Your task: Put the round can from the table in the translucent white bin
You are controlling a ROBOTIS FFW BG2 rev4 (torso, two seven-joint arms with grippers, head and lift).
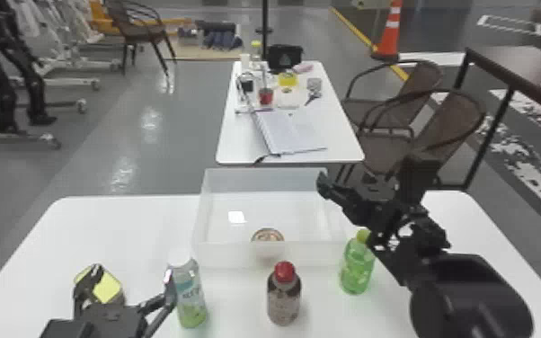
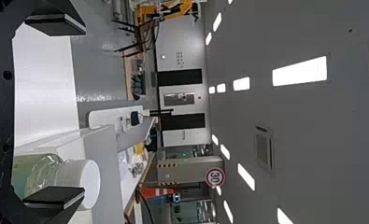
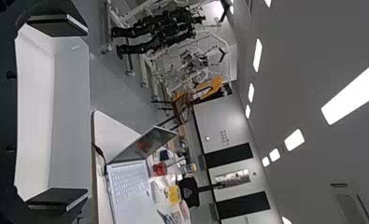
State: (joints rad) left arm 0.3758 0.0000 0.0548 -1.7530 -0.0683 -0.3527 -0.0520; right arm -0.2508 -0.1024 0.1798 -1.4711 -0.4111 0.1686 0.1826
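The round can sits inside the translucent white bin, close to its front wall, partly seen through that wall. My right gripper is above the bin's right side, open with nothing between its fingers. In the right wrist view the pale bin lies beyond my right gripper. My left gripper is low at the left front, its fingers apart. In the left wrist view a white-capped bottle stands beside one finger of my left gripper.
The white-capped bottle, a red-capped brown bottle and a green bottle stand in front of the bin. A yellow-green item is at the left beside the left gripper. Another table stands behind.
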